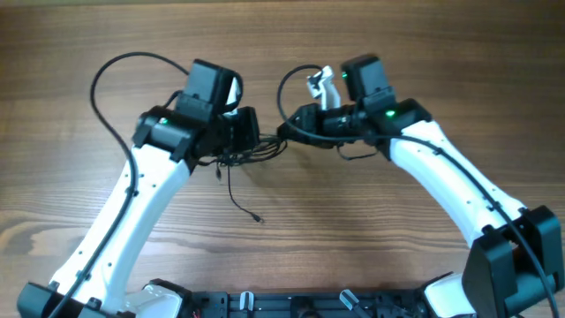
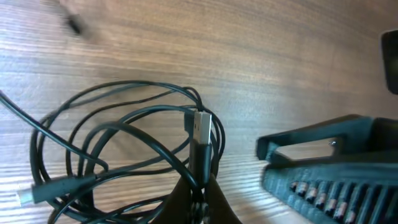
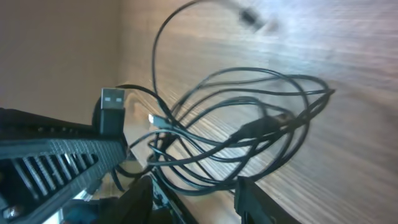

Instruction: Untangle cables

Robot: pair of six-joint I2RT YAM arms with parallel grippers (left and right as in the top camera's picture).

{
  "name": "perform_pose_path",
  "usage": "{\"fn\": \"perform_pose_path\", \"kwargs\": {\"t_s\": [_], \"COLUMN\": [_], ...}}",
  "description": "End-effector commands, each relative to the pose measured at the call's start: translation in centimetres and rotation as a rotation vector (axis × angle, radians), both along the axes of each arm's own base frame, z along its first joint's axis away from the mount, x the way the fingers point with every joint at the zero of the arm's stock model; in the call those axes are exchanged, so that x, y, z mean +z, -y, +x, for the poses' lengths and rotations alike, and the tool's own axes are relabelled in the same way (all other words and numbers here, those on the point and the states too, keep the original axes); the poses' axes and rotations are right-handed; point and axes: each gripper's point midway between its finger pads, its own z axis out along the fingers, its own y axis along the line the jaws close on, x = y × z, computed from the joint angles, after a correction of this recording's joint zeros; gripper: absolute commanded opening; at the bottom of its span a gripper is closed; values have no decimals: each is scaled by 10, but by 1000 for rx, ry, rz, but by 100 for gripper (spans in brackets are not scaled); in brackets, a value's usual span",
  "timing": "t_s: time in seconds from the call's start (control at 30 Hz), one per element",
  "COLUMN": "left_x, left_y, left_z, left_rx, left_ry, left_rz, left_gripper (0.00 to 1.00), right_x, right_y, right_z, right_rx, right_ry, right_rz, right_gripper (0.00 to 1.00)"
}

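**Left tool (image 2: 198, 190) pinched on a plug, right tool (image 3: 194, 196) partly open at the tangle**

The left tool is closed narrow on one of the cables (image 1: 250, 155). It holds just under the silver-tipped plug (image 2: 202, 126), which stands upright out of the fingers. The right tool is partly open. Its two fingers stand apart and several strands cross the gap, but none looks squeezed.

The cables hang as one loose bunch of loops above the wooden worktop (image 1: 424, 53), directly at the left tool. The right tool faces the left tool from the other side of the bunch, very near. One loose end (image 1: 256, 217) trails away from the left tool toward the robot base and finishes alone above the wood.

I judge that these cables are light, thin and very soft. They will not resist a pull, but each strand will probably drag its neighbours, and a loop can catch on a plug. The jacket looks smooth, so a bare strand may slip between the pads. A plug body is thicker and stiff, so it is the safer place to hold. For the right tool I would choose one single strand at the outer edge of the bunch, or another plug. The middle is worse, because many strands would be caught together there. A slow pull away from the left tool seems wise, as a fast one may tighten the knot.
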Motion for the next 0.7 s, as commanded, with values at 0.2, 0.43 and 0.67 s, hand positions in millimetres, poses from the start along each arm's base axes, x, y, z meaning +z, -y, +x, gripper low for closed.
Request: {"fn": "perform_pose_path", "kwargs": {"t_s": [0.2,0.43,0.67], "left_x": [4,8,15], "left_y": [-15,-14,-11], "left_z": [17,20,29], "left_rx": [34,35,33], "left_ry": [33,51,93], "left_rz": [-27,-48,-66], "left_gripper": [4,4,4], "right_x": [-24,-29,-70], "right_y": [-4,-19,-58], "right_z": [-13,-11,-23], "right_rx": [-246,-257,-226], "right_ry": [-252,-307,-423], "right_rz": [-113,-59,-64], "right_gripper": [45,46,44]}}
